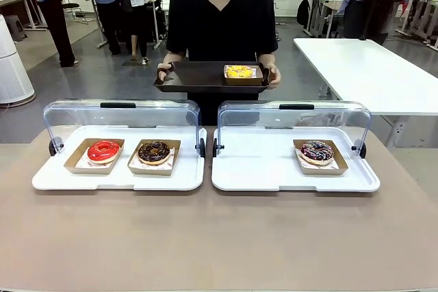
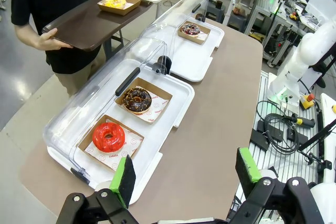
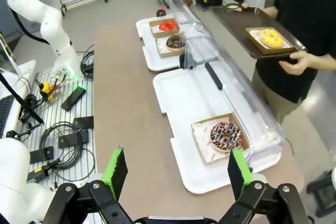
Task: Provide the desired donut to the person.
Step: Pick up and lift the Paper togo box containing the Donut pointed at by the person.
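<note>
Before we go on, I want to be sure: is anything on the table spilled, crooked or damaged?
Nothing stands out. The red donut, the chocolate donut and the sprinkled donut each lie flat and whole, and nothing is spilled on the table.

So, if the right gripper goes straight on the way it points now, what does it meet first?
Most likely the white tray that holds the sprinkled donut, near its edge; the open right gripper points down at it. Depth is unclear, so it could meet the brown table just before the tray.
</note>
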Controlling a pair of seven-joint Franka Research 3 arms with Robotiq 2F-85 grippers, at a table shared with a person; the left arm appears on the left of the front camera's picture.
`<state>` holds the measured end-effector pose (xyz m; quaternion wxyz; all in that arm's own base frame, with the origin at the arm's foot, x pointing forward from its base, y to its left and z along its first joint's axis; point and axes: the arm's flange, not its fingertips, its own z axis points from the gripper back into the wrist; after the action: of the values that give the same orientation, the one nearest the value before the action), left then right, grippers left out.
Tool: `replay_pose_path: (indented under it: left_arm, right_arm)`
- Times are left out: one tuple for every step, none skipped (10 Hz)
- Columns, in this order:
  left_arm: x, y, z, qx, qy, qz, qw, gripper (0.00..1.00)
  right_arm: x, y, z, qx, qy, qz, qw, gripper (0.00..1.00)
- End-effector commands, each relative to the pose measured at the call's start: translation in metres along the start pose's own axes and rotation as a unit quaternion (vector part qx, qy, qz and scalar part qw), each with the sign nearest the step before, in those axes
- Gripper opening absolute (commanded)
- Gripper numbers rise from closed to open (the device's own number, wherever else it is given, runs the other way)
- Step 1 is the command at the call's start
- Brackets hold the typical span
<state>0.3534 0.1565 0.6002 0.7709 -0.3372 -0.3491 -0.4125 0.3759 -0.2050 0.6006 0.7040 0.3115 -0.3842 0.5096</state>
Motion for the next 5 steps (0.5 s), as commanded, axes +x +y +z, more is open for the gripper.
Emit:
replay_pose_path:
  left_arm:
    - [-0.0009, -0.0009, 0.0011, -0.003, 0.002, -0.005, 1.000, 1.00]
    - [-0.0009, -0.0009, 0.0011, -0.003, 0.002, -0.005, 1.000, 1.00]
    - [-0.0009, -0.0009, 0.0011, -0.003, 0.002, -0.005, 1.000, 1.00]
    - [-0.0009, -0.0009, 0.0011, -0.003, 0.002, -0.005, 1.000, 1.00]
    - [-0.0009, -0.0009, 0.0011, -0.003, 0.002, -0.005, 1.000, 1.00]
  right_arm:
    - [-0.0021, -0.0014, -0.0001, 0.000, -0.002, -0.003, 1.000, 1.00]
    - [-0.0021, -0.0014, -0.0001, 0.000, -0.002, -0.003, 1.000, 1.00]
    - [-0.0021, -0.0014, -0.0001, 0.000, -0.002, -0.003, 1.000, 1.00]
    - [-0.0021, -0.0014, -0.0001, 0.000, -0.002, -0.003, 1.000, 1.00]
    - [-0.0021, -0.0014, -0.0001, 0.000, -0.002, -0.003, 1.000, 1.00]
